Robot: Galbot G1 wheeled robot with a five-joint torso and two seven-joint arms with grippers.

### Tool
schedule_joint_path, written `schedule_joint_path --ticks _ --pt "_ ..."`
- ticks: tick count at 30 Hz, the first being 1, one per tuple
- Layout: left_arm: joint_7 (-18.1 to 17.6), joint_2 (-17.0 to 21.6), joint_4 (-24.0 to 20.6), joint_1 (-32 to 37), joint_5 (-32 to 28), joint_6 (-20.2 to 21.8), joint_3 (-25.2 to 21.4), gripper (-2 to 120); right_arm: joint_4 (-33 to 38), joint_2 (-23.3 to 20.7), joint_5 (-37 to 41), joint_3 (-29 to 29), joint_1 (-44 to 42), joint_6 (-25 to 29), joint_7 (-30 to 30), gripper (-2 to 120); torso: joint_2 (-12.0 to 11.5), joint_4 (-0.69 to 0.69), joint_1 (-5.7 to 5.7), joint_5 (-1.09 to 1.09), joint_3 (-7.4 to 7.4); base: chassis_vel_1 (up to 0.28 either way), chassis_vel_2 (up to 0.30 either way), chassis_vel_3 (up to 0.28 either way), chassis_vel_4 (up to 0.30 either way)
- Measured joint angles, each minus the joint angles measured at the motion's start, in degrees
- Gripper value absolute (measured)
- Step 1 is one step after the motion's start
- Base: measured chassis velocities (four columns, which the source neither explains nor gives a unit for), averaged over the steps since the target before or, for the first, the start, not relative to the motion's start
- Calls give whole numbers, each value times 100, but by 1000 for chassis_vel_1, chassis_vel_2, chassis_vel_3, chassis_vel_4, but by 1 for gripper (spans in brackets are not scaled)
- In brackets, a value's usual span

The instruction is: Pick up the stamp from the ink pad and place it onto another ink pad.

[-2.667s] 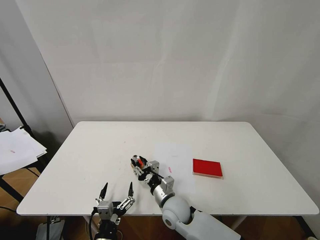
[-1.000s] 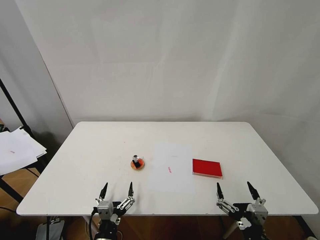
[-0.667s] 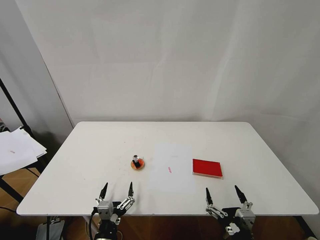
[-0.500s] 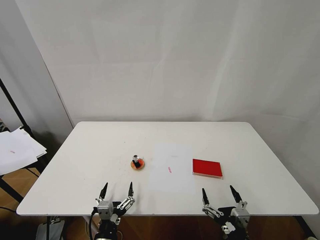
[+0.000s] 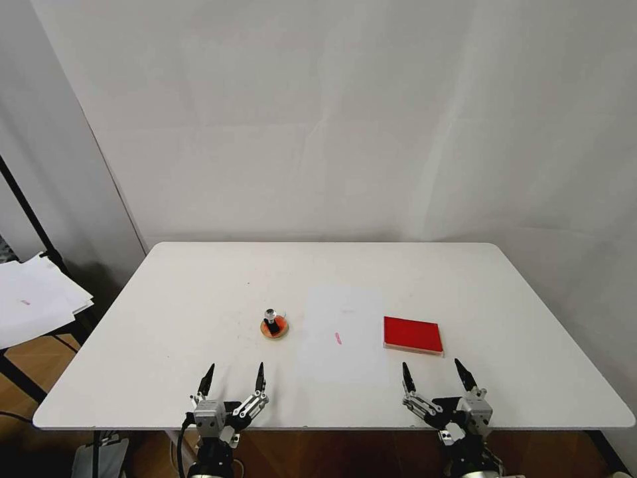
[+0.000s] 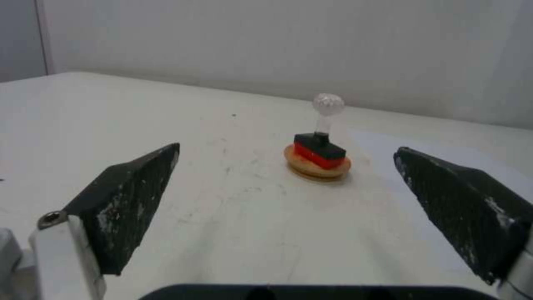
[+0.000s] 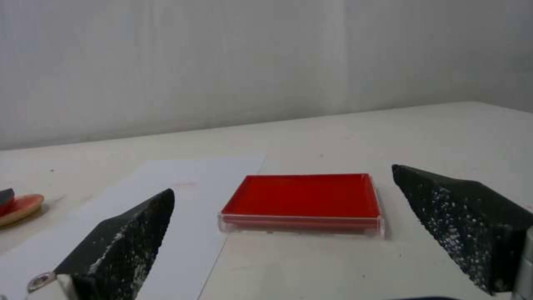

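Black stamp point(image 5: 270, 321) — clear knob; orange-red round pad point(image 5: 274, 327); bright red rectangular pad point(image 5: 412, 334).

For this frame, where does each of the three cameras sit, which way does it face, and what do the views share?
Head view: above, facing forward and down at the table; left gripper and right gripper open at the near edge.
Left wrist view: behind the left gripper's fingers, facing the stamp upright on the round ink pad.
Right wrist view: behind the right gripper's fingers, facing the red ink pad.
Shared: all three show the round pad; head and right wrist both show the red pad and the paper.
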Motion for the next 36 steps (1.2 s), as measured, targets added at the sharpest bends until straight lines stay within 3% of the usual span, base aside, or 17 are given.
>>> schedule_joint_path --ticks 36 --pt "0 0 0 0 0 0 0 102 78 39 -43 0 -108 -99 138 100 0 0 0 0 0 0 0 0 0"
